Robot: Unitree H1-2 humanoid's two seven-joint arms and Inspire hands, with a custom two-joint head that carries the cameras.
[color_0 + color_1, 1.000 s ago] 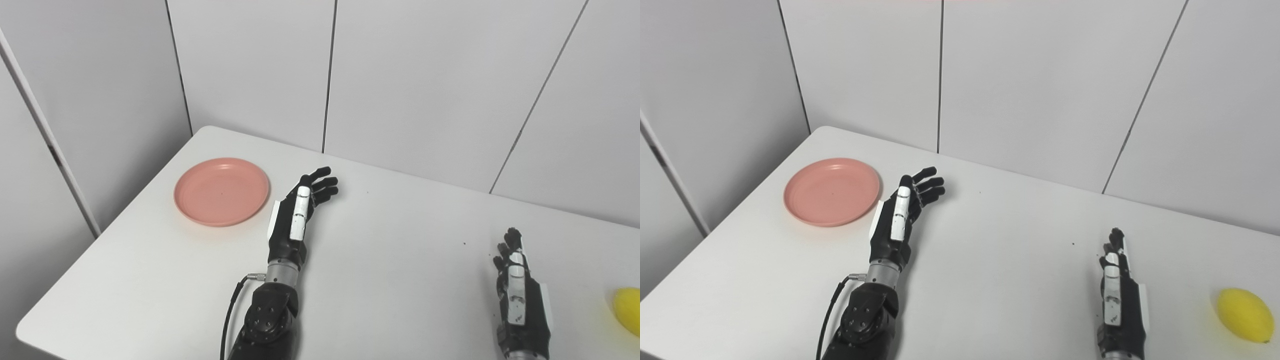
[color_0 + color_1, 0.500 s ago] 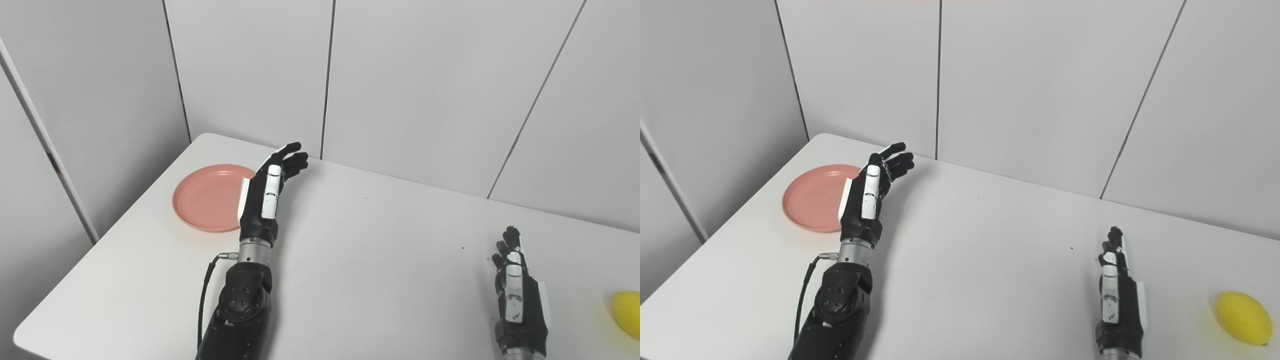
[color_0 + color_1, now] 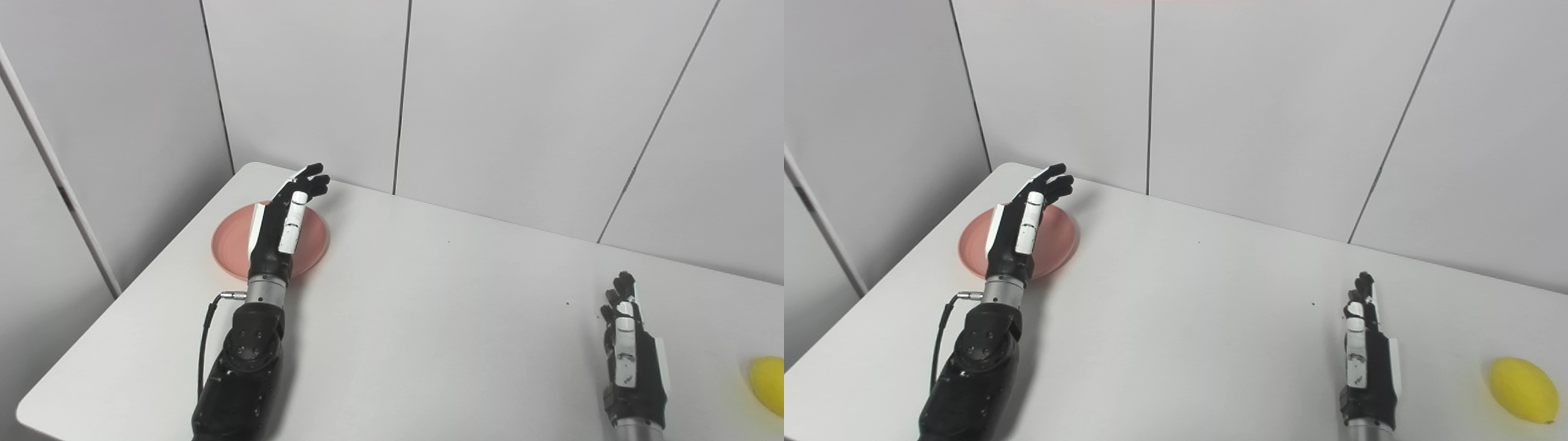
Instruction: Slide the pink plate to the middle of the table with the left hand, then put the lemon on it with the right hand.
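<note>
My left hand point(image 3: 278, 223) hovers open and empty over the plate point(image 3: 229, 245) near the table's point(image 3: 429, 318) far left corner, so a clumsy push could shove it off that edge while my right hand point(image 3: 1366, 361), empty with fingers loosely extended, waits near the lemon point(image 3: 1522, 389) at the right edge.

The left hand point(image 3: 283, 217) has swung leftward from beside the pink plate point(image 3: 229, 245) to over it.

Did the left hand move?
Yes. The left hand went left: it was beside the plate, and now it's over it.
</note>
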